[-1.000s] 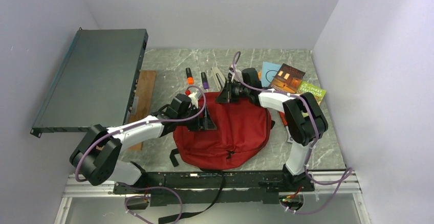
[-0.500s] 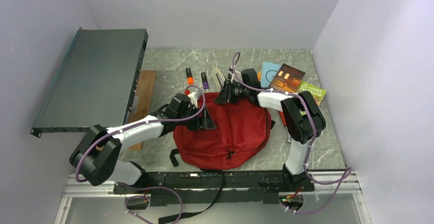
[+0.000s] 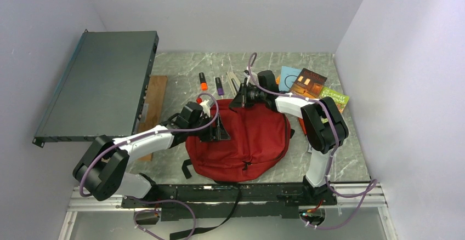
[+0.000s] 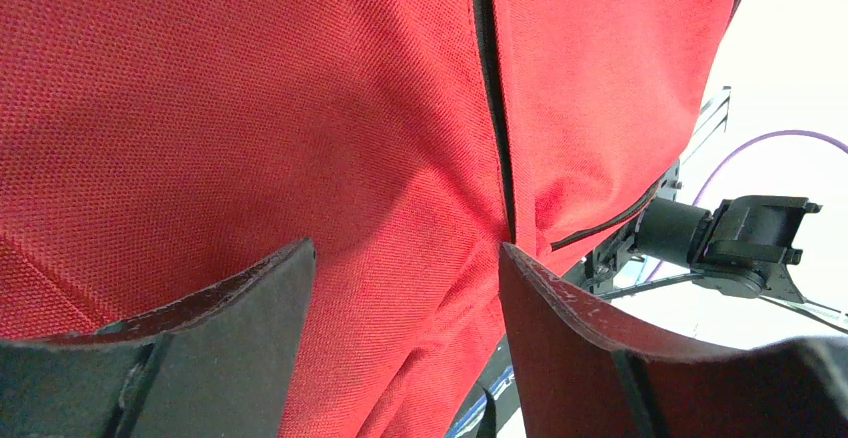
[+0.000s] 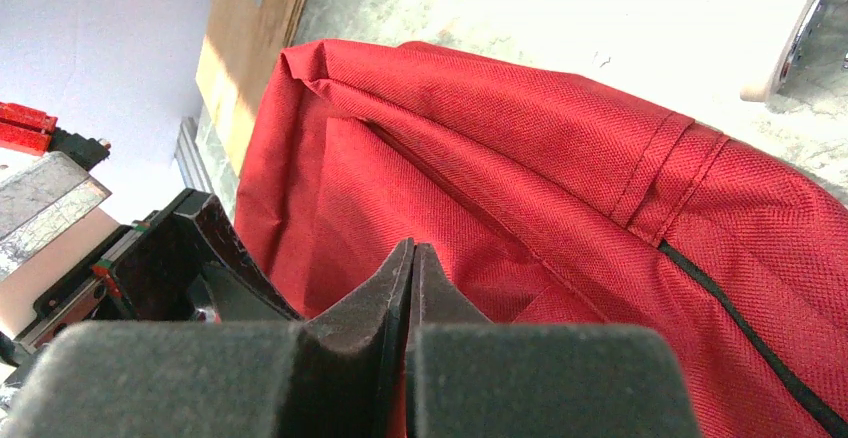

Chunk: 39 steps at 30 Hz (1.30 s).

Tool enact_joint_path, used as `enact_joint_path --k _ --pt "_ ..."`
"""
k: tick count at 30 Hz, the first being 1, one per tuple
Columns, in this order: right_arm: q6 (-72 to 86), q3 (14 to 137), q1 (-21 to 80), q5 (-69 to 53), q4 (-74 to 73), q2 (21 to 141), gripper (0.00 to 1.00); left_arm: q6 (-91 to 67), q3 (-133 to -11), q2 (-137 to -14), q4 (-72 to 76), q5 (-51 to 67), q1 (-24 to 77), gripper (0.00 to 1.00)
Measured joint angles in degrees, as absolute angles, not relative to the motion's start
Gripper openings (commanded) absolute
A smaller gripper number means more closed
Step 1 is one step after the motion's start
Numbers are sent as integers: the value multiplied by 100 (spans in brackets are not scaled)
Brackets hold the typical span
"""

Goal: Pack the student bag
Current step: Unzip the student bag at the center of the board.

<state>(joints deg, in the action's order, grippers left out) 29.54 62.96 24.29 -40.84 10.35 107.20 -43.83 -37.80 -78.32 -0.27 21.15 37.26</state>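
The student bag (image 3: 244,138) lies flat in the middle of the table (image 3: 334,158), close to the near edge, and its black zipper (image 4: 492,88) looks closed where I can see it. The left claw (image 4: 405,258) stands wide, its fingers over the red cloth, one of them at that zipper line, and gripping nothing. The right claw (image 5: 412,248) sits at the bag's far top edge with its fingers tight together. I cannot tell whether a zipper pull or a pinch of cloth is caught between them. I'd judge the step in hand is getting the bag open, with no packing done: the books (image 3: 310,84) and markers (image 3: 203,81) lie out on the table beyond it. To do it well, the left claw should close on cloth beside the zipper and hold it taut while the right draws low along the track, not upward, or the soft bag will lift and bunch.
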Motion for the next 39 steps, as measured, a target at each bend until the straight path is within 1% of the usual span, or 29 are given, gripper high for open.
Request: enact_joint_path --k 4,7,8,12,16,18,20,24,25,26,28,30,34,37,38,39 --pt "2961 6300 2429 -4082 1035 10720 0 -4383 -3771 -7813 -23 2115 3726 73" --pt "2941 6300 2427 -4082 1035 10720 17 -4383 -3769 -7815 -23 2115 3726 73" --pt "2917 6300 2427 -4080 1031 10720 20 -4383 -3769 -7813 -23 2115 3726 73" --pt "2788 6302 2429 -4077 939 10720 26 -4383 -3769 -7813 -23 2117 3726 73" --pt "2665 6329 2429 -4082 886 10744 30 -4390 -3767 -7795 -23 2115 3726 73" --pt "2609 6379 2429 -4082 860 10787 30 -4405 -3758 -7762 -25 2117 3726 73" --pt "2569 6401 2432 -4080 856 10825 25 -4407 -3756 -7738 -23 2115 3726 73" --pt "2547 6425 2445 -4082 836 10899 26 -4423 -3756 -7732 -23 2117 3726 73" --pt "2541 6453 2451 -4080 810 10932 24 -4425 -3756 -7732 -21 2117 3726 73" --pt "2528 6469 2460 -4077 799 10951 19 -4425 -3756 -7732 -21 2119 3726 73" --pt "2486 6499 2475 -4073 753 10971 1 -4425 -3756 -7732 -21 2117 3726 73" --pt "2434 6536 2480 -4062 687 10982 0 -4423 -3756 -7732 -23 2115 3719 71" --pt "2456 6578 2484 -3983 609 10958 0 -4482 -3767 -7778 54 2206 3599 62" --pt "2652 6442 2484 -3962 703 10807 0 -4683 -3800 -7940 329 2329 3328 54" --pt "2783 6357 2484 -3990 797 10728 0 -4757 -3828 -8005 416 2342 3262 51" --pt "2915 6276 2484 -4025 895 10659 0 -4810 -3876 -8099 506 2333 3188 44"
